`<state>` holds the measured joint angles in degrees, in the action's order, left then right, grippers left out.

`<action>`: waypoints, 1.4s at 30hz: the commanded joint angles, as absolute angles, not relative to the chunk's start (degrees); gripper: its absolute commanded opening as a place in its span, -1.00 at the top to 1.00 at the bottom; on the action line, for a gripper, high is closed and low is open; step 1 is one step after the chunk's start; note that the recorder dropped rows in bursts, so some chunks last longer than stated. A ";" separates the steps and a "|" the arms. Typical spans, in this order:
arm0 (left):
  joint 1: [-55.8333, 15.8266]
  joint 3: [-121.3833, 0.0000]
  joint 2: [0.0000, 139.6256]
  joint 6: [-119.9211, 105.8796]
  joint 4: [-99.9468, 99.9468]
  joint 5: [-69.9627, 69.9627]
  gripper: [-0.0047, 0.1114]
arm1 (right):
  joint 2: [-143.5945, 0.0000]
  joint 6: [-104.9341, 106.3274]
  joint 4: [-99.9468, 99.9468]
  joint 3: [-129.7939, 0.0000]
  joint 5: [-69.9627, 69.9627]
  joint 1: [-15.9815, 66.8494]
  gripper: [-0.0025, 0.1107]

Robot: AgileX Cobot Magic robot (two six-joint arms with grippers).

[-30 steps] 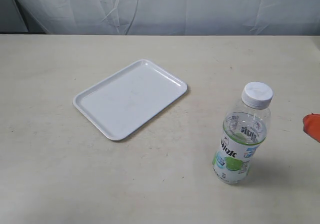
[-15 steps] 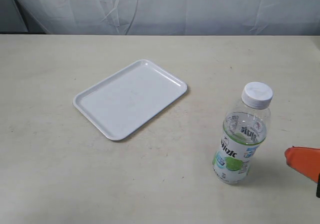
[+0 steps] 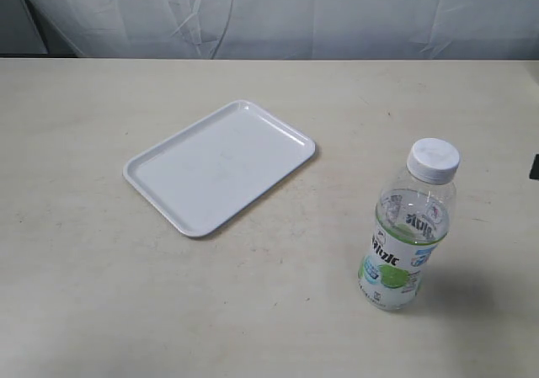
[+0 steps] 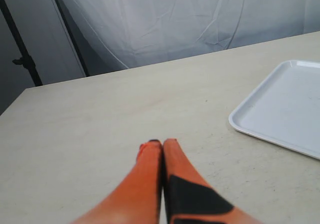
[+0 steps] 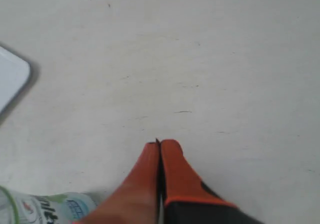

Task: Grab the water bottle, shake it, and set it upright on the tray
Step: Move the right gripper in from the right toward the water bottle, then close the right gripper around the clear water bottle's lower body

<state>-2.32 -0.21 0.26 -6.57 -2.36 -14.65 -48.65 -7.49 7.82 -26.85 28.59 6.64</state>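
The water bottle (image 3: pixel 409 226), clear with a white cap and a green and blue label, stands upright on the table at the right of the exterior view. Its label also shows in the right wrist view (image 5: pixel 45 207). The white tray (image 3: pixel 219 165) lies flat to the bottle's left, with nothing on it; one corner shows in the left wrist view (image 4: pixel 282 107). My right gripper (image 5: pixel 159 143) is shut and holds nothing, beside the bottle and apart from it. My left gripper (image 4: pixel 157 142) is shut and holds nothing, over bare table short of the tray.
A pale table (image 3: pixel 84 294) carries everything. A white cloth backdrop (image 3: pixel 269 12) hangs behind its far edge. A small dark piece of the right arm (image 3: pixel 534 166) shows at the right edge of the exterior view. A dark stand (image 4: pixel 22 59) rises beyond the table's left end.
The orange right gripper, seen at the exterior view's right edge earlier, has slipped out of that view; only a dark sliver remains. Bottle and tray have not moved.
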 commanded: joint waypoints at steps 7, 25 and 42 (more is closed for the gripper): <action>-2.34 0.00 0.00 -6.45 -2.45 -14.11 0.91 | -54.66 -22.00 -20.56 -36.84 34.04 15.43 0.97; -2.34 0.00 0.00 -6.45 -2.45 -14.11 0.91 | -52.21 -74.51 -41.44 -21.44 32.83 57.89 0.97; -2.34 0.00 0.00 -6.55 -2.45 -14.11 0.91 | -47.74 -61.17 -25.10 -17.87 27.56 63.31 0.97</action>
<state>-2.32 -0.21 0.26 -6.57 -2.36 -14.65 -48.66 -62.44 -25.86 -18.69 30.57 61.97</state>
